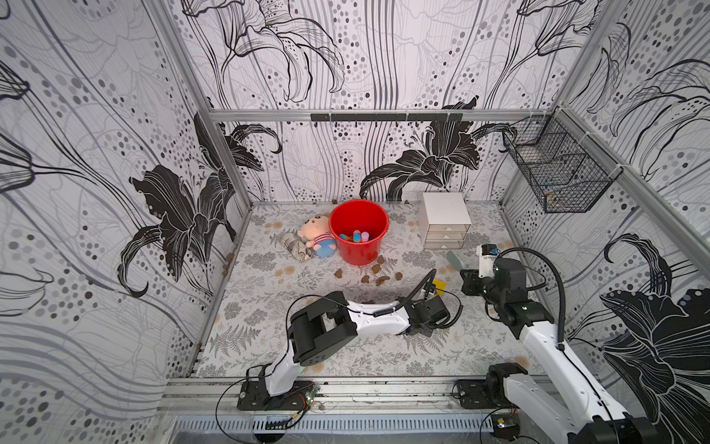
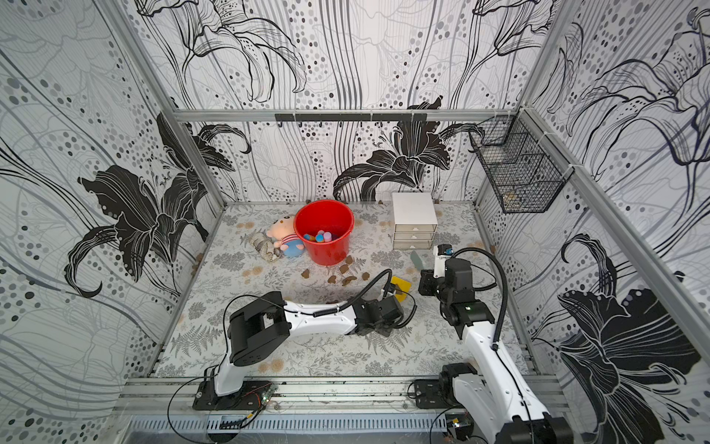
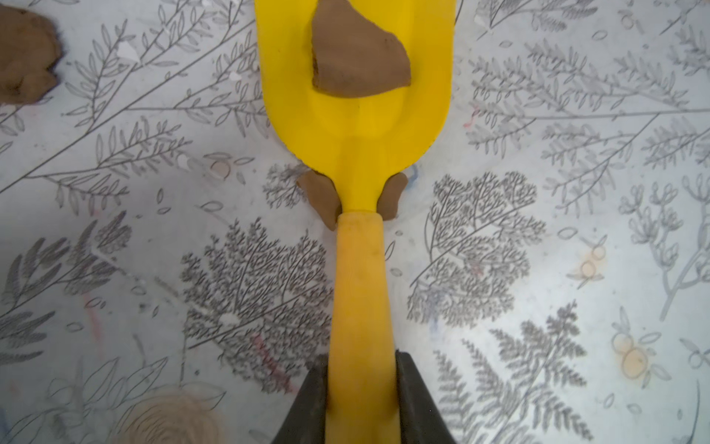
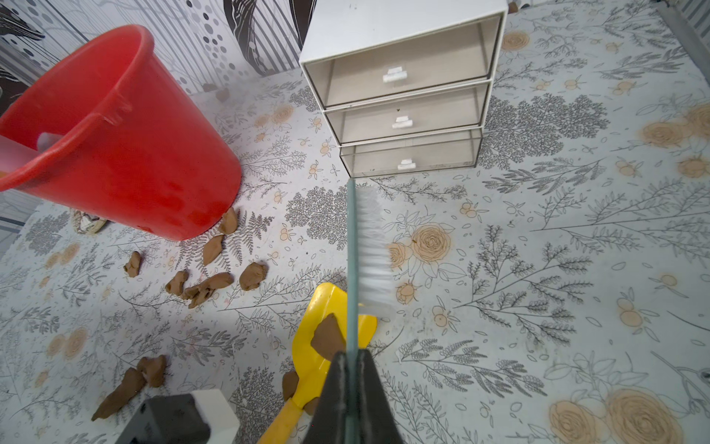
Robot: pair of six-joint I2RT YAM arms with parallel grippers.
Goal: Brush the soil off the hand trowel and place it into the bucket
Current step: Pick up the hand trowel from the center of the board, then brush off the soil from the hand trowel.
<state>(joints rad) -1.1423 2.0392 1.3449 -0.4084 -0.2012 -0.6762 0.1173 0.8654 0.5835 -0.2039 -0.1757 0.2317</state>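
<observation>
Yellow plastic, the hand trowel (image 3: 359,221) lies flat on the patterned mat (image 3: 557,238). From where I stand it looks light, stiff and a little slick. The left gripper (image 3: 361,392) is clamped on the lower end of its handle, a jaw on each side. That seems the sensible hold, since it leaves the blade bare for brushing.

One flat soil clump (image 3: 357,50) sits in the blade's hollow, and two smaller bits peek from under the neck. I'd guess it is loose enough to go with one sweep.

The right gripper (image 4: 351,369) pinches the thin teal handle of a brush (image 4: 370,246), whose soft white bristles reach out past the blade's tip.

In a top view the red bucket (image 1: 359,255) stands at about 10 o'clock from the trowel, with loose clumps (image 4: 207,284) strewn between them. The white drawer box (image 1: 445,215) is at 12 o'clock, near the brush tip, so sweeps are better aimed away from it. Toward 6 o'clock the mat lies open. A plush doll (image 1: 317,236) leans against the bucket's 9 o'clock side.
</observation>
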